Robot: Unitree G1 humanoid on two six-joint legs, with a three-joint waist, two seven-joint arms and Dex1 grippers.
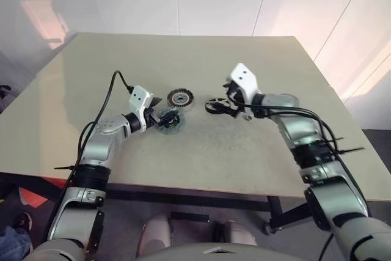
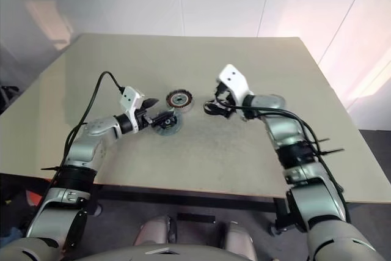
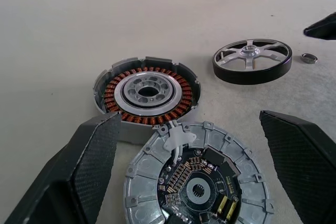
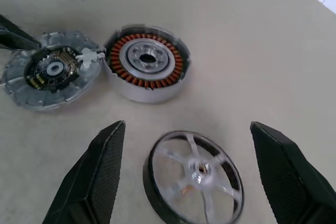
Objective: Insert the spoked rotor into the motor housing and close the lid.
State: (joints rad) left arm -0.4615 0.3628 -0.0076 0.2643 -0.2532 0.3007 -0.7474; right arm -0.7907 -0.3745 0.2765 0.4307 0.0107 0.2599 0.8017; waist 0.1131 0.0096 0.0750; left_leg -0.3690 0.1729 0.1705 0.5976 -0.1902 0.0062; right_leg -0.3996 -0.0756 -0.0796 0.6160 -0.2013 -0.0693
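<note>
Three parts sit on the tan table (image 1: 256, 151). Motor housing (image 3: 147, 92) is in the middle with its copper windings showing, and the lid (image 3: 197, 182) lies touching it, circuit side up. Spoked rotor (image 4: 193, 174) lies flat just beside the housing, nothing gripping it. Left gripper (image 3: 194, 166) straddles the lid, jaws wide apart, while right gripper (image 4: 188, 174) hangs spread around the rotor.

Lid (image 1: 170, 121) left-front of motor housing (image 1: 181, 98), spoked rotor (image 1: 216, 105) right
</note>
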